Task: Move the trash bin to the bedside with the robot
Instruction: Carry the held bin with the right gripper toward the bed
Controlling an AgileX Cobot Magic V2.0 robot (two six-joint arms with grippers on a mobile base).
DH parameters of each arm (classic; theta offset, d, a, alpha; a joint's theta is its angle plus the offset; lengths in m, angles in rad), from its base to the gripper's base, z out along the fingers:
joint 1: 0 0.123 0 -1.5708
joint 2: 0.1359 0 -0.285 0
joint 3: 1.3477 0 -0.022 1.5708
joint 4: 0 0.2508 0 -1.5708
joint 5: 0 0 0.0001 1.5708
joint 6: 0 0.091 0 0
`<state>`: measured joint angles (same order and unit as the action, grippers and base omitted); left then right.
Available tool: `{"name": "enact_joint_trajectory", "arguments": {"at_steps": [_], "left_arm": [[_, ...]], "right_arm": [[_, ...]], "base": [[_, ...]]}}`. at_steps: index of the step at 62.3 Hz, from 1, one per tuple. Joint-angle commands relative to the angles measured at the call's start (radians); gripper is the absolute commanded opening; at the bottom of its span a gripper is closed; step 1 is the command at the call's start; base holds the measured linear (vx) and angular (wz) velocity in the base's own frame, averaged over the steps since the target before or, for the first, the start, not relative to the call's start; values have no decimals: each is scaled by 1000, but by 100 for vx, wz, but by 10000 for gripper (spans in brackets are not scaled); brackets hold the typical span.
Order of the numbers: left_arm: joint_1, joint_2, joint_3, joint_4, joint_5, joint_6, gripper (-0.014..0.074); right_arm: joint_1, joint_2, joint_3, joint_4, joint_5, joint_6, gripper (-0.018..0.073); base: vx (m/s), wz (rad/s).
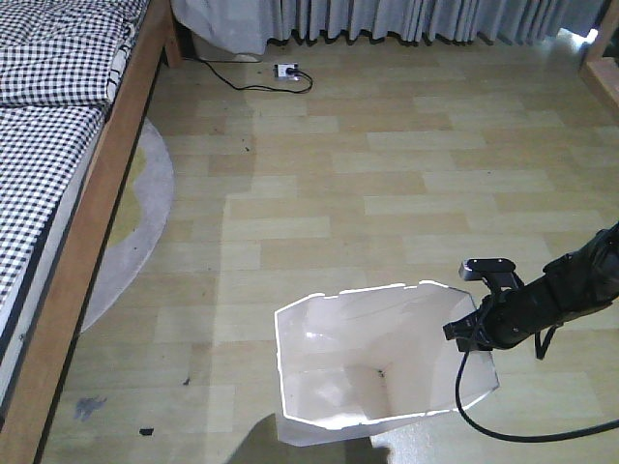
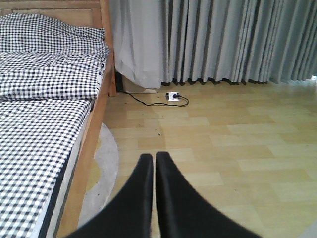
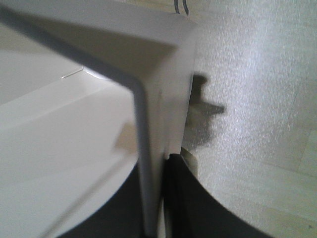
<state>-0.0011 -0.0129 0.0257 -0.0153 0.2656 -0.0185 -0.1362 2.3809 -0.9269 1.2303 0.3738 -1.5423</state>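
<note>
Ahead, the trash bin [image 1: 319, 367] is held off the floor [image 1: 387, 174], well apart from the bed frame [image 1: 92, 232]; the right gripper [image 1: 476, 324] clamps its right rim. Left wrist: the left gripper [image 2: 154, 166] is pressed together, empty, near the bed frame. Right wrist: fingers [image 3: 181, 198] pinch the bin's wall.

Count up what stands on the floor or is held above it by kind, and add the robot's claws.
trash bin: 1
bed: 1
round rug: 1
power strip: 1
claws: 2, left claw and right claw
Total: 6
</note>
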Motion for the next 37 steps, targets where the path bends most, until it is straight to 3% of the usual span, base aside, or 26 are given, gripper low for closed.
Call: {"name": "enact_joint_trajectory", "arguments": {"at_steps": [1, 37], "left_arm": [[-2, -14, 19, -3, -69, -4, -6], [-2, -14, 19, -3, -69, -4, -6]], "right_arm": [[-2, -75, -15, 37, 169, 3, -6], [-2, -75, -15, 37, 169, 3, -6]], "base": [[24, 9], [24, 3]]}}
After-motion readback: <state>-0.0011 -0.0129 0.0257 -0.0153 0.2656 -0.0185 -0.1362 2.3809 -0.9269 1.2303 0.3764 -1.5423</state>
